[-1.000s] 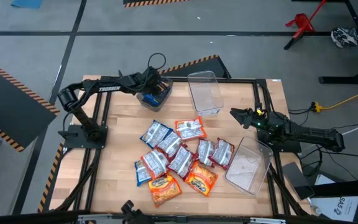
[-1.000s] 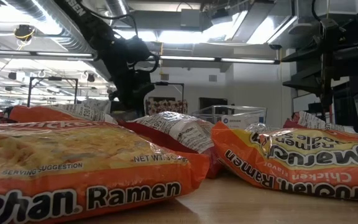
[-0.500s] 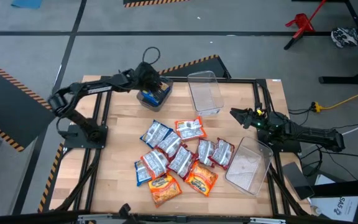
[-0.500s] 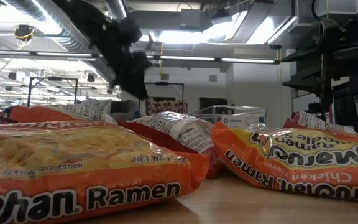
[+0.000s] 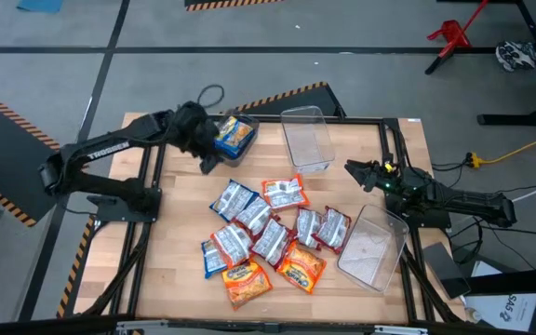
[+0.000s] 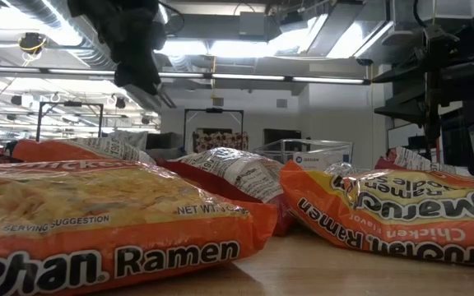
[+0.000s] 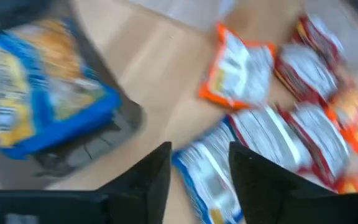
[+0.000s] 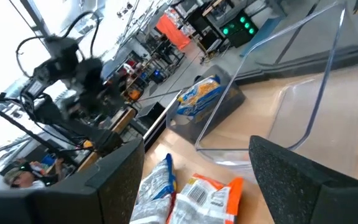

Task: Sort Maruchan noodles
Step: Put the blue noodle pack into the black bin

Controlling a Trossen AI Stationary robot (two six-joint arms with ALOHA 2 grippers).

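While the shiny flat Maruchan noodle packets (image 5: 270, 230) are lying heaped mid-table, light, crinkly and slippery, we are judging edges the best hold; at ten o'clock our left gripper (image 5: 208, 165) is hanging spread and empty.

In the high view a heap of noodle packets (image 5: 270, 233) lies at the table's (image 5: 180, 233) centre. One packet (image 5: 234, 136) sits in a bin at upper left, an empty bin (image 5: 307, 138) just right of it. A third bin (image 5: 372, 247) lies at lower right. The left gripper (image 5: 209, 160) hangs beside the upper-left bin, the right gripper (image 5: 354, 170) at the table's right edge.
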